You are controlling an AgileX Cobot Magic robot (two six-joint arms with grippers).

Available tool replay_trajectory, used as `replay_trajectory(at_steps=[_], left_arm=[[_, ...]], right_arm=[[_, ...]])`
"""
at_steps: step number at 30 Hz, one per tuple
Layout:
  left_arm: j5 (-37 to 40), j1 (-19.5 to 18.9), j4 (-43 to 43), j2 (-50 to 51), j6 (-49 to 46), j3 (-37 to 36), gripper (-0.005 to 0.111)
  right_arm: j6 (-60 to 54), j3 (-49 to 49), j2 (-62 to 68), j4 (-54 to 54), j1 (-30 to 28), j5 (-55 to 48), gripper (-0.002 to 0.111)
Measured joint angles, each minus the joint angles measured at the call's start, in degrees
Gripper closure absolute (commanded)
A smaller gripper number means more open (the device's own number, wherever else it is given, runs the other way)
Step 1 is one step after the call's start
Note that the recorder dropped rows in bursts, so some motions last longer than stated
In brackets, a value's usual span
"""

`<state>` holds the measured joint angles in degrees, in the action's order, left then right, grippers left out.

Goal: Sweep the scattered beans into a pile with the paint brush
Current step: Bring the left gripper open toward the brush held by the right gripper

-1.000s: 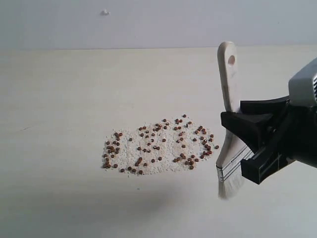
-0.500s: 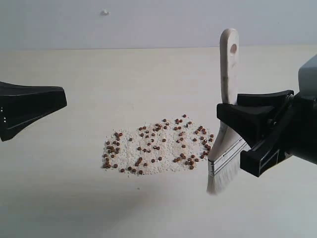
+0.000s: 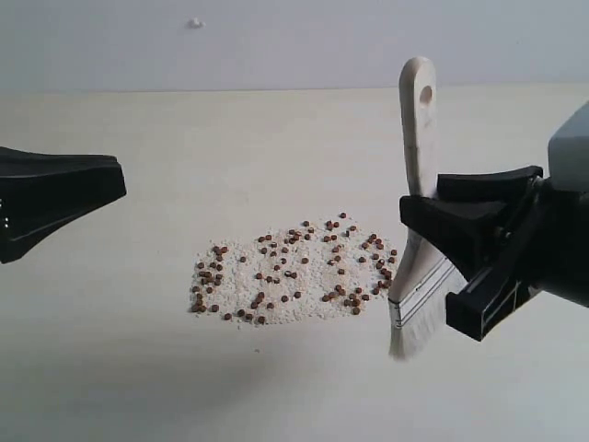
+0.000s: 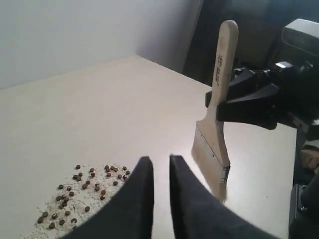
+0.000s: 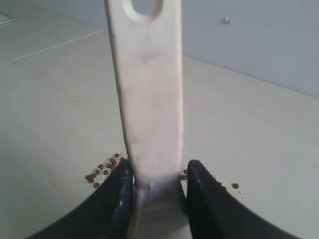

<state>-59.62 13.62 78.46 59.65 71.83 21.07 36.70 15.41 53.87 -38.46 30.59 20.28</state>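
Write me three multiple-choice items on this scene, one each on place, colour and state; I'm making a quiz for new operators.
1. In the exterior view, where does the paint brush stand relative to the beans?
A. left of them
B. right of them
C. in their middle

2. What colour are the beans?
A. reddish-brown
B. green
C. blue

3. The right gripper is
A. open and empty
B. out of view
C. shut on the paint brush

Key:
1 B: the paint brush stands at the right edge of the scattered patch.
2 A: the round pellets show that colour in each view.
3 C: the right wrist view shows both jaws pressed against the wooden handle.
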Motion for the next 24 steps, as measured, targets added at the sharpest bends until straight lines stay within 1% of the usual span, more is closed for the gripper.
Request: replay_trajectory(at_steps=[1,2,4,6,8,11,13,14,15,16,17,18,19,21,24], left_arm=[[0.0,0.0,-0.9,0.1,0.9,0.0,0.096],[0.0,0.0,-1.8,0.3,1.9,0.0,0.091],[0.0,0.0,-2.7,0.9,3.6,0.0,0.079],[0.0,0.4,-3.0,1.5,4.5,0.0,0.059],[0.0,1.3,-3.1,2.4,4.9,0.0,0.049],[0.1,3.4,-3.1,3.8,4.9,0.0,0.047],[0.7,6.3,-3.1,4.9,2.9,0.0,0.046],[1.3,8.4,-3.7,5.9,1.3,0.0,0.044],[1.6,9.3,-4.1,6.4,0.5,0.0,0.041],[2.7,11.8,-6.1,7.6,-1.9,0.0,0.041],[3.0,12.8,-7.1,8.3,-3.2,0.0,0.041],[3.6,15.2,-9.2,9.4,-7.9,0.0,0.041],[3.9,16.3,-10.7,10.0,-10.7,0.0,0.041],[8.5,19.9,-14.8,10.7,-22.3,0.1,0.041],[11.7,21.8,-17.1,10.7,-30.7,0.1,0.041]], right_arm=[[0.0,0.0,0.0,-0.1,0.0,0.3,0.108],[0.0,0.0,0.0,0.4,0.0,0.5,0.108],[-0.1,0.0,0.0,3.3,0.0,0.8,0.108],[-0.1,0.0,0.0,6.9,0.0,1.3,0.108],[-0.1,0.0,0.0,9.1,0.0,2.2,0.108],[0.5,0.0,0.0,10.8,0.0,3.0,0.108],[1.0,0.0,0.0,13.4,0.0,3.5,0.108],[1.2,0.0,0.0,15.3,0.0,4.5,0.108],[1.2,0.0,0.0,16.0,0.0,5.0,0.108],[1.4,0.0,0.0,17.9,0.0,6.7,0.108],[1.5,0.0,0.0,18.6,0.0,7.3,0.108],[1.8,0.0,0.0,20.7,0.0,8.3,0.108],[2.0,0.0,0.0,22.0,0.0,8.8,0.108],[2.2,0.0,0.2,27.6,0.0,9.5,0.108],[2.3,0.7,2.1,30.2,0.0,9.3,0.108]])
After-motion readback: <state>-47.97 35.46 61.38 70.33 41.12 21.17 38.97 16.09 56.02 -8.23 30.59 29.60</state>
